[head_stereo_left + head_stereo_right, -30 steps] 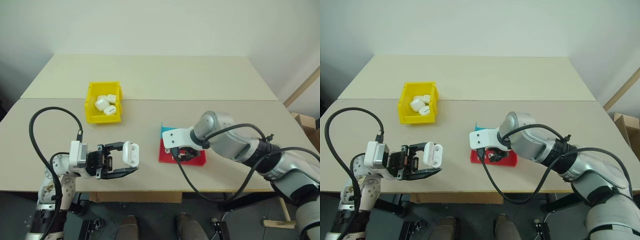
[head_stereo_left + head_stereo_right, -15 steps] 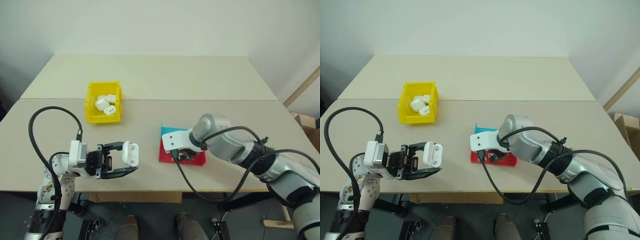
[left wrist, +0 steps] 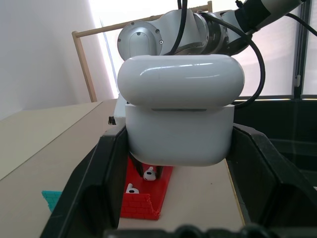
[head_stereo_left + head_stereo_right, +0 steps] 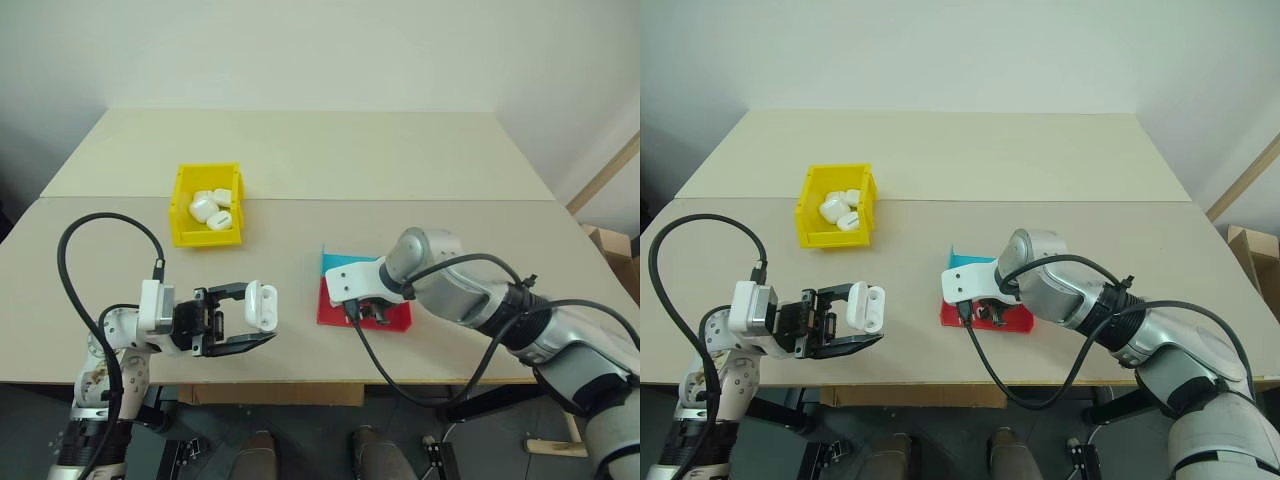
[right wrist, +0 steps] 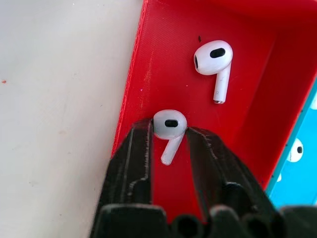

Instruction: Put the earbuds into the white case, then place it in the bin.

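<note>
Right wrist view has the right gripper (image 5: 170,141) pinching one tiny glossy white earbud (image 5: 169,128) in the red tray (image 5: 237,119); left gripper (image 4: 262,318) clamps the glossy white case (image 4: 262,306), lid up, ready for loading.

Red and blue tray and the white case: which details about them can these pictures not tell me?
- Tray, head views: the right claw and wrist cover its contents.
- Blue half, right wrist view: cut off at the edge, so its earbuds show partly.
- White case in the left claw: its inside is hidden in the left wrist view.
- Yellow bin: the number of cases is too small to count.
</note>
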`<state>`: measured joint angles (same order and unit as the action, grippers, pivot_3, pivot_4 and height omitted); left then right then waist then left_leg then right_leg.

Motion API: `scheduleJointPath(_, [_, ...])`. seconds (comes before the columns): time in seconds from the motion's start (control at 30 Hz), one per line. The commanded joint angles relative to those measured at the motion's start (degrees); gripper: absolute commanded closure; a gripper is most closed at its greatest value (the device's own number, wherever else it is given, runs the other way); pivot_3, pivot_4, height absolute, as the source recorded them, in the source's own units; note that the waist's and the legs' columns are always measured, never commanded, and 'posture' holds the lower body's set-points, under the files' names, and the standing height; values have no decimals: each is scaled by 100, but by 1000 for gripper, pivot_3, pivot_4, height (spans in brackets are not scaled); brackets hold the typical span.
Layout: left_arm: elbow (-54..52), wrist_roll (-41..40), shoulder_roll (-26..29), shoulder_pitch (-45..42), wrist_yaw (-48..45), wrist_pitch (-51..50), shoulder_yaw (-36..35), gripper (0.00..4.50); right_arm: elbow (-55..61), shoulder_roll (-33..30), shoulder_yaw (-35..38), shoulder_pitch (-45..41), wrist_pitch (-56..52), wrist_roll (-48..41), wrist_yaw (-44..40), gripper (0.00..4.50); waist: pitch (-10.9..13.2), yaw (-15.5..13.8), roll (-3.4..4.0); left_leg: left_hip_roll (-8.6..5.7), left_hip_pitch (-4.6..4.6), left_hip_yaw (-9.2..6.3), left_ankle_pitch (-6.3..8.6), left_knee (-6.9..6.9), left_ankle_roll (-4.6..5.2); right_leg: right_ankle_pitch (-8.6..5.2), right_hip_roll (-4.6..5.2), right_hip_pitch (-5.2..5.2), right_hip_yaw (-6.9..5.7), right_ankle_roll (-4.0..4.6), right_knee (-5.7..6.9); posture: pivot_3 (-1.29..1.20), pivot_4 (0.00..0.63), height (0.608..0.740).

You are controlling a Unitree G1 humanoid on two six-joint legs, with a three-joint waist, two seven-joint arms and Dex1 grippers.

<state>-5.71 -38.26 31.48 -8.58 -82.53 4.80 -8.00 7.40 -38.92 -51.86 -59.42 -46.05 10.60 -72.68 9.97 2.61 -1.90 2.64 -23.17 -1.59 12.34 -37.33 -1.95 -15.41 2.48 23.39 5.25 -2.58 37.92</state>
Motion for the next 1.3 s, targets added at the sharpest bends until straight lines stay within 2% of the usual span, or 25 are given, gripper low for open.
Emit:
scheduleJointPath(0.03, [-128,-8,37,-8,38,31,-28,1737,25,1,146,46,132,170,-38,3834,0,-1,0,0,0,0,0,0,0,0,0,0,0,0,0,0,150,740])
scheduleJointPath(0.3, [-151,-92,-10,-57,121,-34,-34,1737,146,20,332,84,67,238,-38,3834,0,-2,0,0,0,0,0,0,0,0,0,0,0,0,0,0,150,740])
scheduleJointPath(0.47, [-347,-311,-86,-164,244,-240,-13,1737,931,-71,1283,153,-662,-167,44,3834,1,-6,1,0,-7,-1,0,0,0,0,0,5,0,0,0,0,150,740])
scheduleJointPath(0.53, [-528,-448,-132,-186,326,-418,41,1737,1423,-117,2062,278,-1081,-486,174,3834,1,-11,0,0,-10,-1,0,0,0,0,0,9,0,0,0,0,150,740])
scheduleJointPath(0.67, [-817,-632,-256,-223,608,-781,140,1737,2423,-115,3885,870,-1197,-1047,647,3834,1,-57,0,-1,-13,-7,0,2,0,0,1,2,-6,-1,-10,0,150,740])
scheduleJointPath(0.73, [-899,-776,-376,-290,746,-929,161,1737,2781,-49,4571,1165,-1265,-1298,883,3834,0,-60,0,-2,-10,-10,0,2,0,0,2,-6,-9,-1,-16,0,150,740])
scheduleJointPath(0.83, [-992,-873,-490,-397,777,-1070,232,1737,3314,345,5608,1649,-1351,-1822,1279,3834,0,-50,-2,-1,-2,-9,0,2,0,0,1,-15,-9,-1,-17,0,150,740])
scheduleJointPath(0.9, [-1036,-889,-515,-450,742,-1137,292,1737,3655,950,6233,2036,-992,-2195,1692,3834,0,-23,-1,-1,0,-9,0,3,0,0,-1,-14,-6,-1,-13,0,150,740])
scheduleJointPath(1.1, [-1003,-1000,-603,-612,671,-1309,382,1737,4184,1960,6775,2591,-486,-3454,2215,3834,0,2,1,-1,3,-4,0,9,0,0,-3,-13,1,-2,-11,0,150,740])
scheduleJointPath(1.3, [-846,-929,-686,-743,509,-1249,438,1737,4038,2451,6609,3013,566,-4106,2560,3834,0,-3,1,-1,3,-7,0,9,0,0,-2,-18,-3,-2,-16,0,150,740])
